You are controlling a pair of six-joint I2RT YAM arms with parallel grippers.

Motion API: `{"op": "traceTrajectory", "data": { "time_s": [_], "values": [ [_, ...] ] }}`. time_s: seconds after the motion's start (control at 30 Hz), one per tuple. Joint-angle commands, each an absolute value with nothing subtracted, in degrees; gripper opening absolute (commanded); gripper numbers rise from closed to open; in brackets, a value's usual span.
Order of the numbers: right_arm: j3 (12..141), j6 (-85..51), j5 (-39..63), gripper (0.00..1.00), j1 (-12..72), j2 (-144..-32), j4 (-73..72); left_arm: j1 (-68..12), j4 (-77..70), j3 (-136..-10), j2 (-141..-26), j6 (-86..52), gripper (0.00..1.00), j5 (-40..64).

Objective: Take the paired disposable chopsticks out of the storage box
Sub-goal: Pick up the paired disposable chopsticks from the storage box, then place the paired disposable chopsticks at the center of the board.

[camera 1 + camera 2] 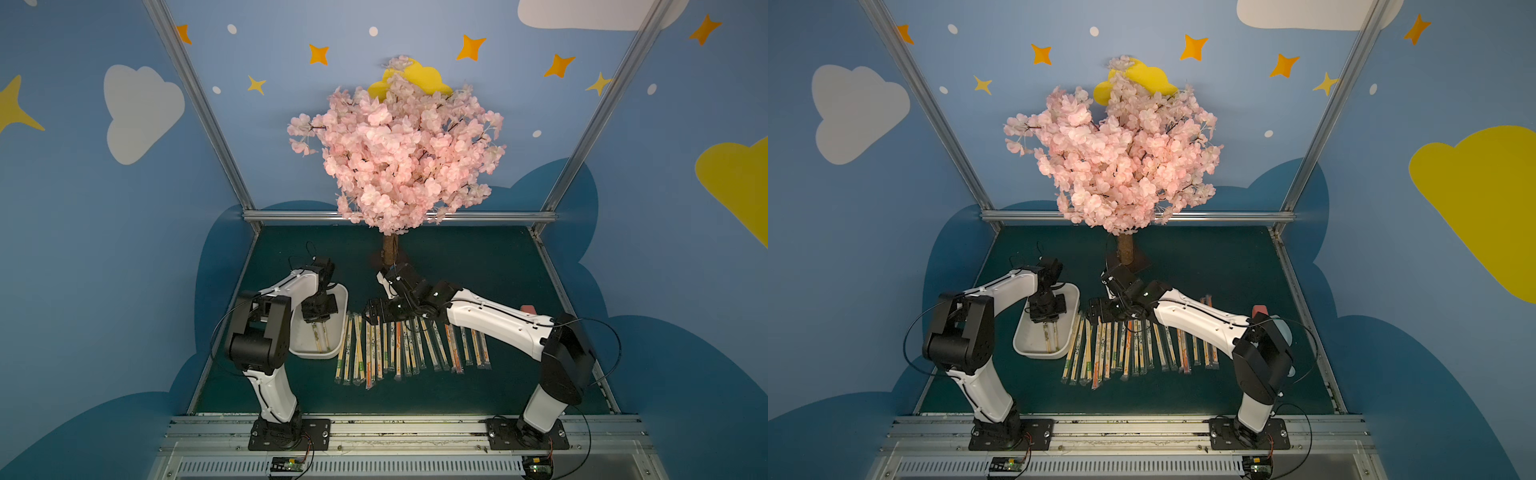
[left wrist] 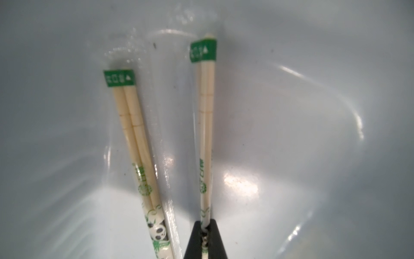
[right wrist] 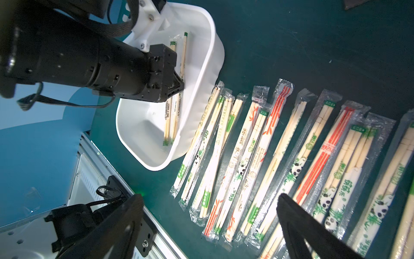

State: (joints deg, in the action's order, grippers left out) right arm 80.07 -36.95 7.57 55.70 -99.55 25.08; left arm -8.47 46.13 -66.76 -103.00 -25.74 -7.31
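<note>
Box [image 1: 312,353] sits on the green surface [image 1: 478,270] with two sleeved pairs inside it. My left hand [image 2: 205,228] reaches down into the box and is pressed together on one pair [image 2: 206,107], pinching it through the sleeve about midway along; the other pair [image 2: 132,125] lies just beside it, free. Outside, next to the box, a row of chopsticks [image 1: 411,349] lies side by side on the surface. My right hand [image 3: 210,197] hangs over that row's far ends, fingers spread wide, holding nothing.

Left gripper [image 2: 205,228] pinched together, downward; right gripper [image 3: 209,197] jaws spread wide.
</note>
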Motion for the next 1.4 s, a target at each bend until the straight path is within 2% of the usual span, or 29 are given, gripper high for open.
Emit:
{"op": "traceTrajectory", "data": {
  "time_s": [0.0,0.47,0.77,0.93,1.07,1.23,1.37],
  "values": [
    [80.20,-36.43,6.51,0.96,55.77,-98.73,24.66,-8.26,49.15,-68.94,-98.38,-24.56,0.03,-6.94],
    [74.42,-38.98,5.43,0.96,54.10,-95.85,22.84,-9.66,46.38,-63.35,-84.14,-26.05,0.03,1.75],
    [67.89,-40.23,3.63,0.96,51.06,-89.85,22.87,-20.13,40.24,-58.72,-79.21,-33.50,0.03,2.02],
    [62.88,-41.46,1.46,0.96,48.50,-84.66,24.56,-26.34,36.57,-59.05,-81.36,-38.05,0.03,1.32],
    [57.28,-46.11,-4.52,0.97,47.31,-79.08,25.57,-31.46,34.45,-61.36,-85.34,-40.52,0.03,0.90],
    [50.75,-44.74,-9.64,0.97,45.86,-71.55,24.91,-37.07,31.71,-66.27,-93.25,-42.83,0.03,1.69],
    [48.65,-44.69,-9.68,0.97,43.85,-67.92,26.63,-40.77,30.86,-72.53,-100.87,-43.85,0.03,2.76]
  ]
}}
